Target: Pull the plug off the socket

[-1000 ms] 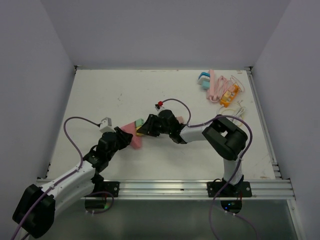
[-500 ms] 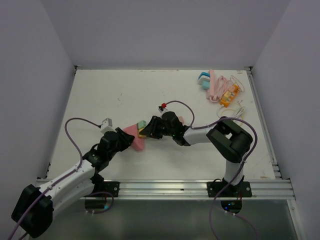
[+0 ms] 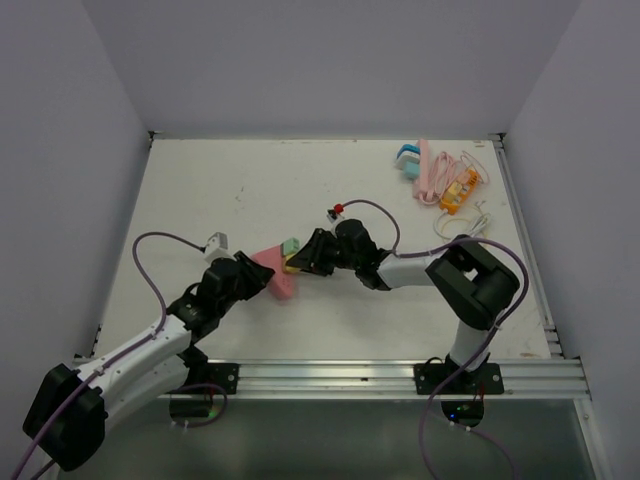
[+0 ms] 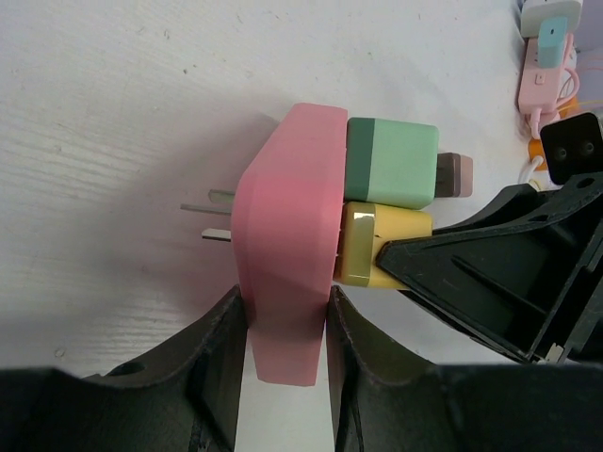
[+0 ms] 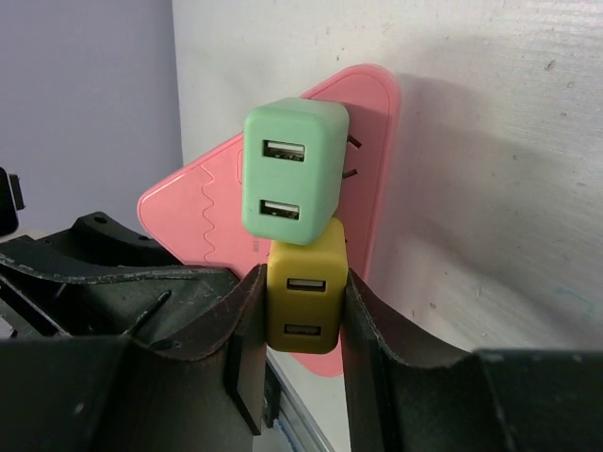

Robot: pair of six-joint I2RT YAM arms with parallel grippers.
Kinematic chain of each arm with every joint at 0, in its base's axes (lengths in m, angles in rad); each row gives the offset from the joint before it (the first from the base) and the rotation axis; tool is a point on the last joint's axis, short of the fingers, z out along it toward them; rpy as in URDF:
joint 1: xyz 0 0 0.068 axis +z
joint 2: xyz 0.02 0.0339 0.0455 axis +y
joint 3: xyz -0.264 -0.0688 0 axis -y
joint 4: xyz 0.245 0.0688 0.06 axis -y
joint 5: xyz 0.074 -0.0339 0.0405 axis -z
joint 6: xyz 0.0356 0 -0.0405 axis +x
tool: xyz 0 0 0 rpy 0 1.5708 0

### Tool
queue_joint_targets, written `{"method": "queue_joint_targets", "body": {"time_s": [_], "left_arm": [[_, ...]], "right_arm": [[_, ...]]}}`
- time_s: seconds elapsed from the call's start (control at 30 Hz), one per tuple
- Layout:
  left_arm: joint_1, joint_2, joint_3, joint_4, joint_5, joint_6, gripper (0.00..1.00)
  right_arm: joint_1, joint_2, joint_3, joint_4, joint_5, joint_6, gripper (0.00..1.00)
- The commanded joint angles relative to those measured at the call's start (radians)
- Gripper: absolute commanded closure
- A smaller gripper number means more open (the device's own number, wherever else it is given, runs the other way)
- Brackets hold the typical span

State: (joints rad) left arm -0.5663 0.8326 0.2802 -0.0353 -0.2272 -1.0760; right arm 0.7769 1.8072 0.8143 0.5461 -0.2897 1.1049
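A pink triangular socket adapter point(image 3: 275, 273) lies near the table's middle; it also shows in the left wrist view point(image 4: 287, 235) and the right wrist view point(image 5: 212, 202). A green plug point(image 5: 292, 169) and a yellow plug point(image 5: 303, 297) are seated in it side by side, the green one point(image 4: 391, 162) next to the yellow one point(image 4: 382, 245). My left gripper point(image 4: 283, 325) is shut on the pink socket. My right gripper point(image 5: 301, 315) is shut on the yellow plug. Both grippers meet at the socket in the top view, the left gripper point(image 3: 252, 280) and the right gripper point(image 3: 303, 262).
A small white connector on the left arm's cable is left of the socket. A heap of pink, blue and orange chargers and cables point(image 3: 445, 175) sits at the back right. A red-tipped part of the right arm's cable point(image 3: 337, 211) rises behind the socket.
Both grippers and the socket with its plugs have shifted slightly to the right. The grips have not changed.
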Motion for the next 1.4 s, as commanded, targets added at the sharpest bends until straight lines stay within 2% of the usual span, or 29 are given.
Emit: {"method": "queue_joint_targets", "body": {"time_s": [0.0,0.1,0.23,0.57,0.87,1.07,1.2,1.37], "left_arm": [[0.049,0.023,-0.004,-0.232,-0.356,0.031,1.0],[0.049,0.022,0.007,-0.247,-0.371,0.034,1.0],[0.049,0.017,0.014,-0.249,-0.371,0.045,1.0],[0.042,-0.001,0.03,-0.212,-0.317,0.07,1.0],[0.042,-0.003,0.01,-0.147,-0.262,0.106,1.0],[0.04,-0.015,-0.001,-0.074,-0.212,0.151,1.0],[0.04,-0.024,-0.016,-0.02,-0.176,0.185,1.0],[0.04,-0.015,-0.027,0.056,-0.12,0.214,1.0]], "right_arm": [[-0.08,-0.091,-0.035,-0.09,-0.026,-0.069,1.0],[-0.084,-0.117,0.0,-0.225,0.021,-0.138,1.0],[-0.08,-0.141,0.011,-0.302,0.073,-0.178,1.0],[-0.091,-0.167,0.013,-0.308,0.066,-0.195,1.0],[-0.238,-0.278,-0.128,-0.321,-0.003,-0.272,1.0],[-0.399,-0.321,-0.251,-0.27,-0.101,-0.3,1.0],[-0.464,-0.287,-0.262,-0.242,-0.147,-0.316,1.0],[-0.508,-0.159,-0.227,-0.195,-0.201,-0.329,1.0]]}}
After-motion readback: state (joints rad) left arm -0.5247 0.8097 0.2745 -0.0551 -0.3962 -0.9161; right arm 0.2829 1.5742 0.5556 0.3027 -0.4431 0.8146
